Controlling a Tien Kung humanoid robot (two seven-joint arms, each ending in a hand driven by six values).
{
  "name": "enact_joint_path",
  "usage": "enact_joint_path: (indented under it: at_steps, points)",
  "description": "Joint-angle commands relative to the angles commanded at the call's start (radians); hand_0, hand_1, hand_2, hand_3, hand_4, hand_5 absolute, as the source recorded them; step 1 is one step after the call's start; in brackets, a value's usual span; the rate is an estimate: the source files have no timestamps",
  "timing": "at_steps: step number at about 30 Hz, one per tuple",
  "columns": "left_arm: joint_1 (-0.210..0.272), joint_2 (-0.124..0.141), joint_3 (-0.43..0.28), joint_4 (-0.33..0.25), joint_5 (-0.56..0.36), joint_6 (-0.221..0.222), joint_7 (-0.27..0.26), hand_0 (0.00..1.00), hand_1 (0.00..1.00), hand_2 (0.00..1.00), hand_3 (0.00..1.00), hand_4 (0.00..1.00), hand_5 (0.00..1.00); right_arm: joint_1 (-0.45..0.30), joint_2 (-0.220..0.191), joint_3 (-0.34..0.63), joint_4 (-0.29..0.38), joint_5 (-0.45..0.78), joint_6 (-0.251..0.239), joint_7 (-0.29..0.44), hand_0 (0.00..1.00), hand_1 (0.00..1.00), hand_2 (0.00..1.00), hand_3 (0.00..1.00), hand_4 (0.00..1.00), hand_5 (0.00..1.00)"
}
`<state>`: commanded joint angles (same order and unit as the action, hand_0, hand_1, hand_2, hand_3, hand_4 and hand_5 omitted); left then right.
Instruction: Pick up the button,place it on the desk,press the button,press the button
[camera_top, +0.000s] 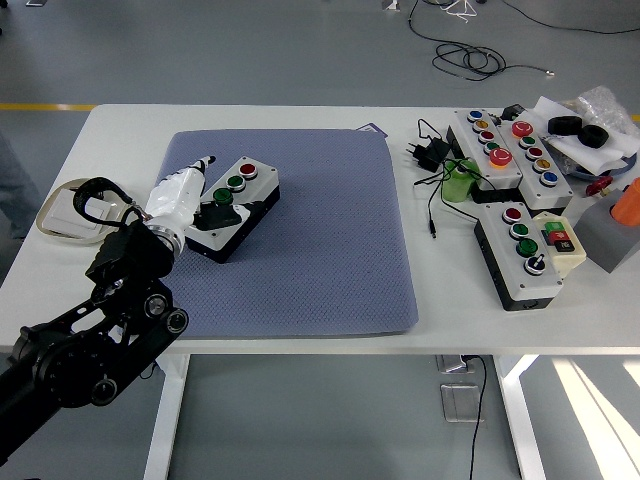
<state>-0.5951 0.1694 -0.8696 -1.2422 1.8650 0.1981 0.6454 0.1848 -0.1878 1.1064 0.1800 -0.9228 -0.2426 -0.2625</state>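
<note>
Textured blue mat covers the white surface, where we see the left robot hand clamped on the boxy three-button box.

A: Can you read any writing here?

B: No. The button box on the blue mat has a red and two green buttons, but no lettering shows on it.

A: What about the boxes on the right?

B: The near control box and the far ones show only coloured caps. The cream switch beside the near box has a green and a red key with pale marks, too small to read.

A: Any brand on the plug?

B: None that I can make out.
</note>
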Motion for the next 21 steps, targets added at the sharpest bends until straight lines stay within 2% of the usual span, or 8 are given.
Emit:
enact_joint_path:
  at_steps: [8, 10, 11, 16, 17, 21]
  points:
    - [-0.041, -0.020, 0.025, 0.061, 0.008, -0.001, 0.000, 0.936, 0.998, 0.998, 0.998, 0.998, 0.681, 0.002, -0.001, 0.003, 0.000, -0.003, 0.000, 0.000, 0.787, 0.797, 0.817, 0.751, 0.412, 0.479]
    - [-0.071, -0.033, 0.044, 0.102, 0.018, -0.010, 0.000, 0.936, 0.998, 0.998, 0.998, 0.998, 0.681, 0.003, -0.002, 0.005, 0.000, -0.004, -0.001, 0.000, 0.787, 0.797, 0.817, 0.751, 0.412, 0.479]
    - [-0.080, -0.037, 0.050, 0.114, 0.022, -0.015, 0.000, 0.911, 0.998, 0.998, 0.998, 0.998, 0.614, 0.004, -0.002, 0.006, 0.000, -0.006, -0.001, -0.001, 0.787, 0.797, 0.817, 0.751, 0.412, 0.479]
    - [-0.116, -0.055, 0.075, 0.167, 0.027, -0.050, 0.000, 0.911, 0.998, 0.998, 0.998, 0.998, 0.614, 0.006, -0.002, 0.008, 0.000, -0.009, -0.001, -0.002, 0.787, 0.797, 0.817, 0.751, 0.412, 0.479]
    - [-0.121, -0.058, 0.080, 0.176, 0.028, -0.054, 0.000, 0.881, 0.998, 0.998, 0.998, 0.998, 0.583, 0.006, -0.002, 0.009, 0.000, -0.010, 0.000, -0.002, 0.787, 0.797, 0.817, 0.751, 0.412, 0.479]
    - [-0.151, -0.073, 0.105, 0.233, 0.039, -0.058, 0.000, 0.881, 0.998, 0.998, 0.998, 0.998, 0.583, 0.008, -0.003, 0.009, 0.000, -0.013, 0.000, -0.002, 0.787, 0.797, 0.817, 0.751, 0.412, 0.479]
